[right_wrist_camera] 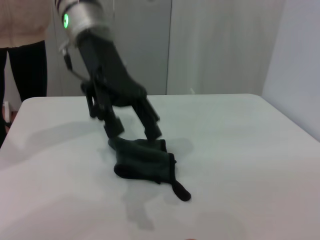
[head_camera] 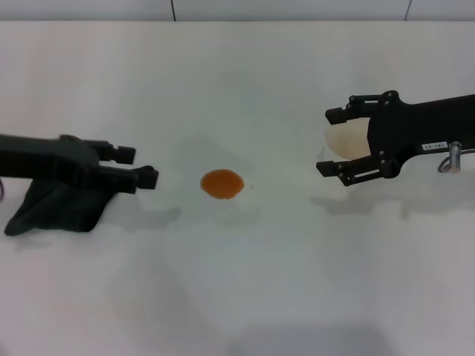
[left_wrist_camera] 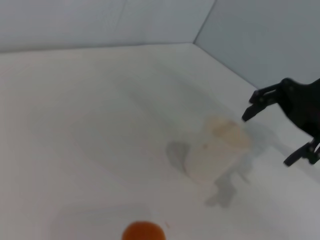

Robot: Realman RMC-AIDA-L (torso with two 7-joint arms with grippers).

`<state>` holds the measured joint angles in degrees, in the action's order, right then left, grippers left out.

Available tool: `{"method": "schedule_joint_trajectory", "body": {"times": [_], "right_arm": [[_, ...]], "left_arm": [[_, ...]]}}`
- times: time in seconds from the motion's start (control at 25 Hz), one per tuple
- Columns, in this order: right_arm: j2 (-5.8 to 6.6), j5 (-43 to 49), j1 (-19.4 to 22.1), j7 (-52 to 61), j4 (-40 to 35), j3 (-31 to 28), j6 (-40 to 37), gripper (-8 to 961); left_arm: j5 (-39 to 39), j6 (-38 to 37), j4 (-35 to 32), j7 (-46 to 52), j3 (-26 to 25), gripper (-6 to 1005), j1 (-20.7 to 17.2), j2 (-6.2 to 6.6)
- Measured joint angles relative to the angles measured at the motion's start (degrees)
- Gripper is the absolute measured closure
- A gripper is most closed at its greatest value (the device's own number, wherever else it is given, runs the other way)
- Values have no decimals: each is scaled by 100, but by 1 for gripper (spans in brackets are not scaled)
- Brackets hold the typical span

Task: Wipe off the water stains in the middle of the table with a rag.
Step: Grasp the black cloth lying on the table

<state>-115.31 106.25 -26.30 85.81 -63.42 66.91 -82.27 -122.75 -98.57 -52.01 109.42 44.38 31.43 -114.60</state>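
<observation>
The water stain, a glossy orange-brown oval puddle (head_camera: 222,184), lies in the middle of the white table (head_camera: 245,297); it also shows in the left wrist view (left_wrist_camera: 143,232). The black-green rag (head_camera: 59,209) lies on the table at the left, under my left arm. My left gripper (head_camera: 137,166) is open and empty, its fingertips past the rag toward the puddle. In the right wrist view the left gripper (right_wrist_camera: 134,131) hovers at the rag's (right_wrist_camera: 145,165) far edge. My right gripper (head_camera: 332,141) is open and empty at the right.
A translucent whitish cup (head_camera: 346,140) stands upright by the right gripper; the left wrist view shows the cup (left_wrist_camera: 212,157) apart from that gripper (left_wrist_camera: 270,136). A person (right_wrist_camera: 25,50) stands beyond the table's left end. Walls close off the far side.
</observation>
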Motion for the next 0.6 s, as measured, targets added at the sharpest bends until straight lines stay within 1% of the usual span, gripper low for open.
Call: {"method": "schedule_joint_trajectory", "body": {"times": [0.12,0.2,0.32,0.4,0.52,0.6], "right_arm": [[0,-6,-3,0,8,4,57,112],[0,-6,-6,1,18,9,99,112],[0,-6,-14,1,27,14,144,112],[-1,-6,-25,11,31,27,176,112],[-6,-10,-37,23,32,109,309,112],[-7,-13,-45,26,32,196,418,112]], "left_arm": [[-187,-227,-588,403,1,154,83,18],[-506,-349,-777,749,4,154,275,42],[-1107,-553,-816,1198,10,155,669,79],[-1490,-614,-819,1481,33,155,911,81],[-2200,-549,-799,2006,78,155,1248,44],[-2537,-474,-777,2242,122,155,1387,24]]}}
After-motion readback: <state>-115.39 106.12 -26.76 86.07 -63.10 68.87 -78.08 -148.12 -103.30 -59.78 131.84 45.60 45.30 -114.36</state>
